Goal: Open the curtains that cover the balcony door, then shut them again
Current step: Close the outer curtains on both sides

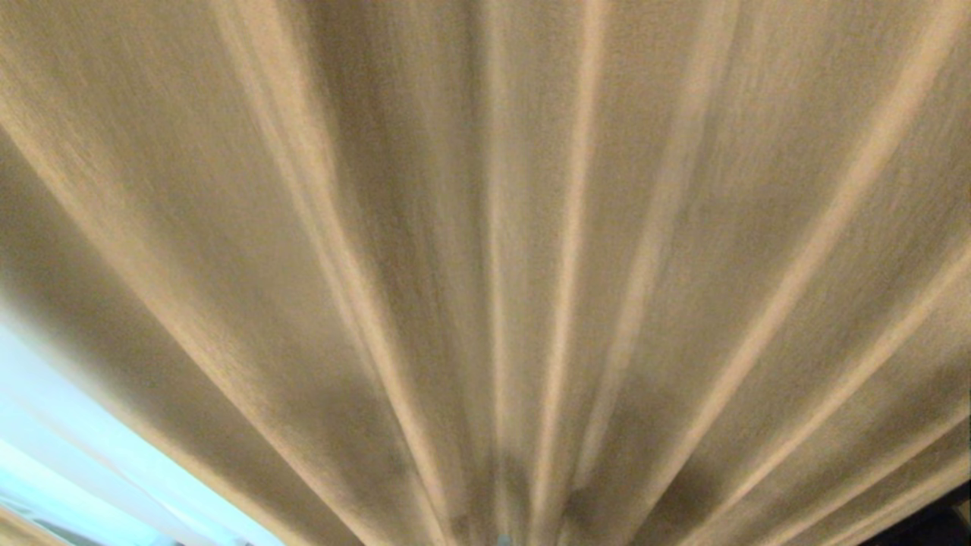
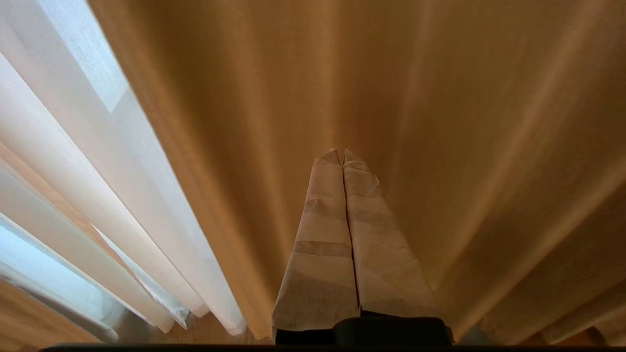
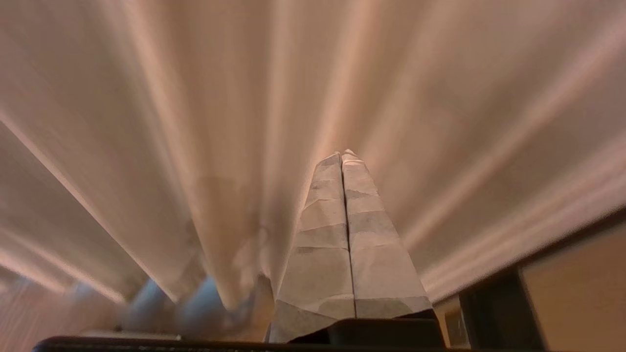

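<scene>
A: The left gripper (image 2: 342, 155) has its fingers pressed together on nothing, just short of the curtains (image 2: 342, 73). The right gripper (image 3: 345, 156) is likewise closed and empty.

B: Why so close?

A: Probably to push the fabric aside. The beige layer fills the head view, and the white sheer (image 2: 98, 146) shows at its left edge.

B: Orientation?

A: The pleats run lengthwise, top to floor.

I count two layers of curtains: one thick beige drape (image 2: 391, 98) ahead of my fingers (image 2: 325, 205), and one white sheer (image 2: 98, 161) off beside them. I have two pairs of fingers, each pressed together.
</scene>
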